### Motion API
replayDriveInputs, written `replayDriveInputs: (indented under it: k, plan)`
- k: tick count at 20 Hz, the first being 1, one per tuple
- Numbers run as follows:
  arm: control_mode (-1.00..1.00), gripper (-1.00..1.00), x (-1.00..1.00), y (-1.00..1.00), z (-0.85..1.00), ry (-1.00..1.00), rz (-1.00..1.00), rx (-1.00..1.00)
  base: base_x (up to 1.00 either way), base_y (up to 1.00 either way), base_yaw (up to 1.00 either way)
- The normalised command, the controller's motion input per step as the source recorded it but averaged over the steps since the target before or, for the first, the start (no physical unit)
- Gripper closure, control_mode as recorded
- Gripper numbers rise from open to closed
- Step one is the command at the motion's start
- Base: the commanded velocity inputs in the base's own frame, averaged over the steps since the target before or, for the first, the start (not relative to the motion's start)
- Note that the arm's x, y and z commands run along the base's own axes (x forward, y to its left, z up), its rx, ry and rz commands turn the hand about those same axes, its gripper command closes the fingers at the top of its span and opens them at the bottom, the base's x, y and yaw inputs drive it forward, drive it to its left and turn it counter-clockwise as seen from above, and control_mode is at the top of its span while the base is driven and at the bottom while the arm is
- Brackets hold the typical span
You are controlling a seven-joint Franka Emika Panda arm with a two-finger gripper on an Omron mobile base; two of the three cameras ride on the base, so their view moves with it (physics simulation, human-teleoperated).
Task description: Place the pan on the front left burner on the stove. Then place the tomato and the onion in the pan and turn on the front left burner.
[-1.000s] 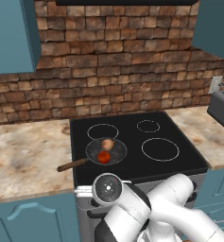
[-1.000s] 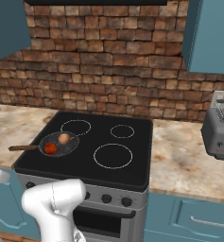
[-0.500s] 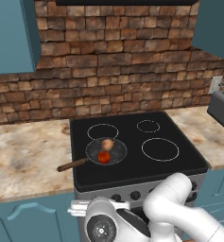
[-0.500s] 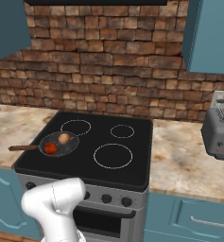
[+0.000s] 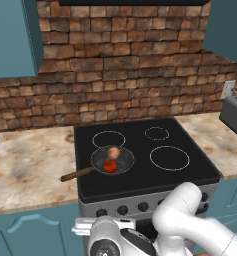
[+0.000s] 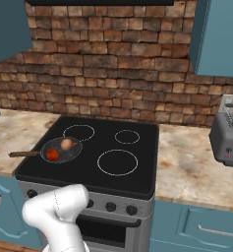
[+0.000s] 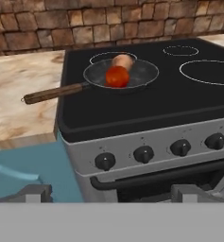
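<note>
Pan (image 7: 121, 74) sits on front left burner (image 5: 113, 160) of stove (image 7: 146, 118), tomato (image 7: 117, 76) and onion (image 7: 122, 60) inside; gripper (image 7: 108, 194) spread wide, empty, low before knobs (image 7: 105, 161); risk: grabbing wrong knob lights another ring, or wide jaws slip off

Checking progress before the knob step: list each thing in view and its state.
pan: sitting on the front left burner, handle out over the counter to the left.
tomato: in the pan.
onion: in the pan, close to the tomato.
stove: no ring glowing.
knobs: untouched.
gripper: open, empty, low in front of the knobs.
toaster: on the right counter.
</note>
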Motion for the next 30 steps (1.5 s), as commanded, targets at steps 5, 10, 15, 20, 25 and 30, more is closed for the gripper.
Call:
replayDriveInputs:
  k: [5,10,15,20,25,30]
  plan:
    - [-1.0,-1.0,0.07,0.0,-0.29,-0.16,0.0,-0.04,0.0,0.0,0.0]
    - [-1.0,-1.0,0.14,0.0,-0.09,-0.16,0.0,-0.04,0.0,0.0,0.0]
    - [-1.0,-1.0,0.23,-0.03,-0.1,-0.07,0.0,-0.01,0.0,0.0,0.0]
    - [-1.0,-1.0,0.21,-0.04,-0.25,-0.02,0.0,-0.01,0.0,0.0,0.0]
    - [-1.0,-1.0,0.09,-0.01,-0.32,-0.01,0.0,0.0,0.0,0.0,0.0]
    - [-1.0,-1.0,0.17,-0.01,-0.29,-0.01,0.0,0.0,0.0,0.0,0.0]
